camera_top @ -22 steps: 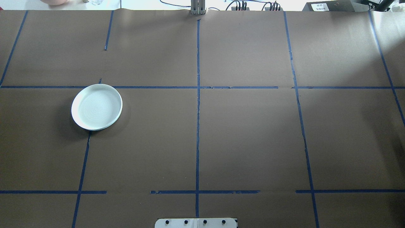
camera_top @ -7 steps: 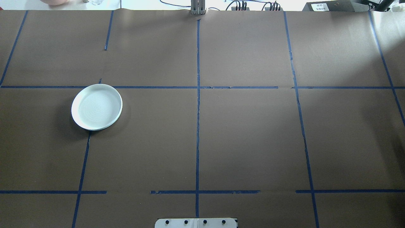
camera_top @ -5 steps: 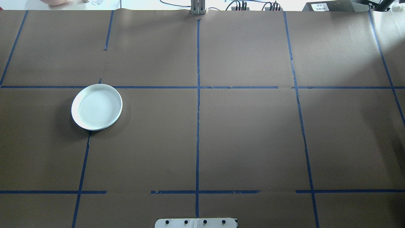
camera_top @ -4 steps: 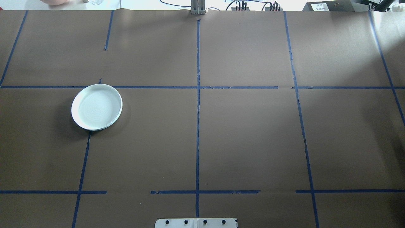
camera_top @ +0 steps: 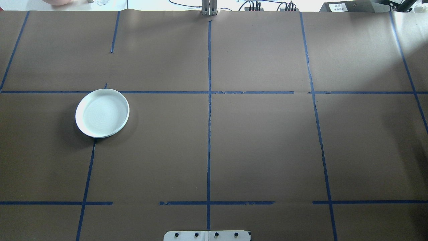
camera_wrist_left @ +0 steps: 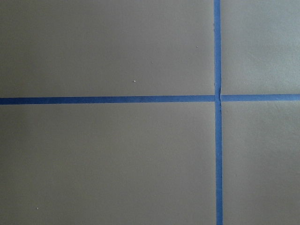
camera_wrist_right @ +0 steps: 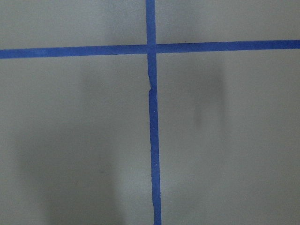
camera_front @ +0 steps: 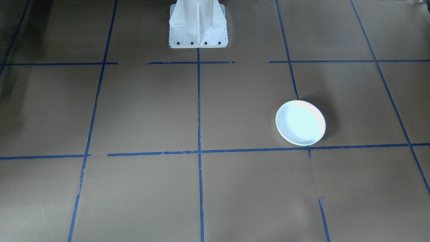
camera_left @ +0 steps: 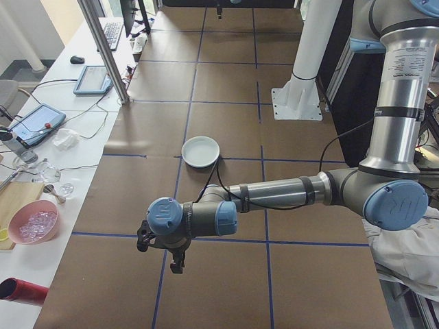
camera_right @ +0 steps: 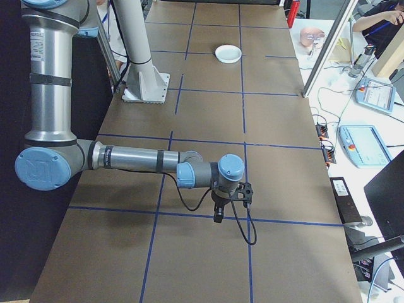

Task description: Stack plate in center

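Beyond left hand (camera_left: 177,264) — plate (camera_left: 200,151), seemingly apart.

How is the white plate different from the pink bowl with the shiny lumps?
The white plate is flat and shallow; the pink bowl is deeper. The white plate is empty; the pink bowl holds clear chunks. The white plate sits on the brown table; the pink bowl sits on the white bench beside it. Both are round.

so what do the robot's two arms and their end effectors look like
Both the left arm and right arm have silver metal tubes, grey joints and light blue round caps. Each carries a small black end effector, left and right, with a black cable looping along the forearm.
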`<state>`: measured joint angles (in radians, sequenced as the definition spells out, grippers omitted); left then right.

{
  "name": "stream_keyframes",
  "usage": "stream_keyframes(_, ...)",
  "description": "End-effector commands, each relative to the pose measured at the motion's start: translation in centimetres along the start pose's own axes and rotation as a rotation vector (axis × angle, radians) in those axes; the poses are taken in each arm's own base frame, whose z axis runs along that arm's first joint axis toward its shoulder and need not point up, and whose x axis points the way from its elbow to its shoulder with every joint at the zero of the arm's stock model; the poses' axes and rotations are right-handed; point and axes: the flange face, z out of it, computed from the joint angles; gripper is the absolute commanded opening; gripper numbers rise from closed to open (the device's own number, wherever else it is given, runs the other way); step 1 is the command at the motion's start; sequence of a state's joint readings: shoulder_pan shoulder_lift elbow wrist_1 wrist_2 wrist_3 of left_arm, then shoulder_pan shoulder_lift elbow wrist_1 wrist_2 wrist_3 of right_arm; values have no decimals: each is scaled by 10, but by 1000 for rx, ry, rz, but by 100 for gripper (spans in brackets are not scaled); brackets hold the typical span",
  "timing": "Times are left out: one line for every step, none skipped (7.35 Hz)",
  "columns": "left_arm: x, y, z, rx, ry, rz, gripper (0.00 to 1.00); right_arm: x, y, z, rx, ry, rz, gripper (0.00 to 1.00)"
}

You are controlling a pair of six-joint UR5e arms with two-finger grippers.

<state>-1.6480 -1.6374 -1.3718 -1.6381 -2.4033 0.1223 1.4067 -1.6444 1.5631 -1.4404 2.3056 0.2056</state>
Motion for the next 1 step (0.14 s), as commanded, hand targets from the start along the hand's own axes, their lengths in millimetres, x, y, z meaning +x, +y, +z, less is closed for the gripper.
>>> stream_keyframes(0,0,0,0,-1,0,100,0,0,0,0,0,0,100)
